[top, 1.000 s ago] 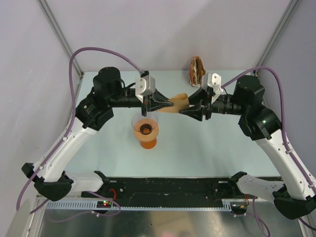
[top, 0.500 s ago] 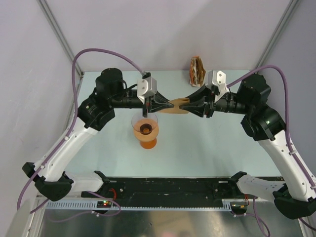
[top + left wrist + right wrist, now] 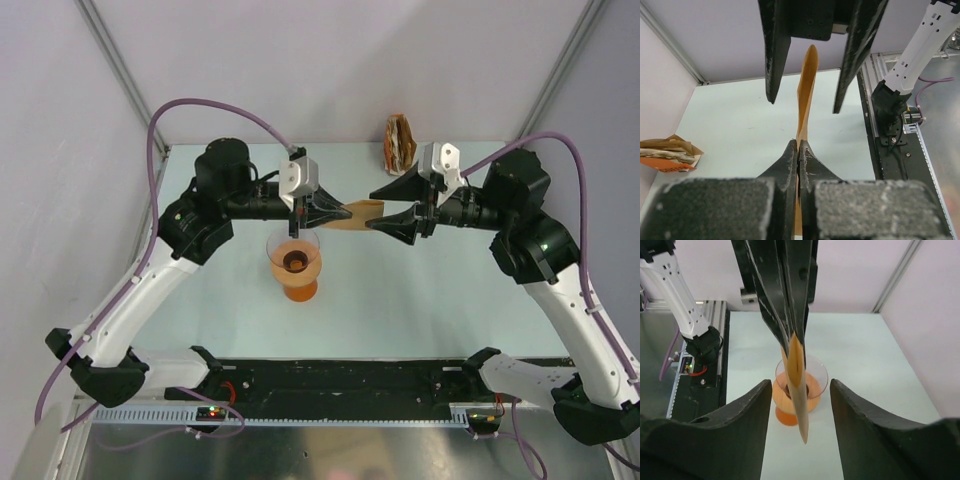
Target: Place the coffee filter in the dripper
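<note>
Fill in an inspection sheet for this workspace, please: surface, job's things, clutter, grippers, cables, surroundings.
Surface: pale green table, no spill seen.
Job's things: coffee filter held in the air, not in the dripper; dripper stands upright on the table.
Clutter: bundle of brown-and-orange papers at the far edge.
Grippers: left gripper shut on one end of the filter; right gripper open, fingers on either side of the other end.
Cables: purple cable loops over each arm, apart from the filter.
Surroundings: white walls, metal posts, black rail at the near edge.
</note>
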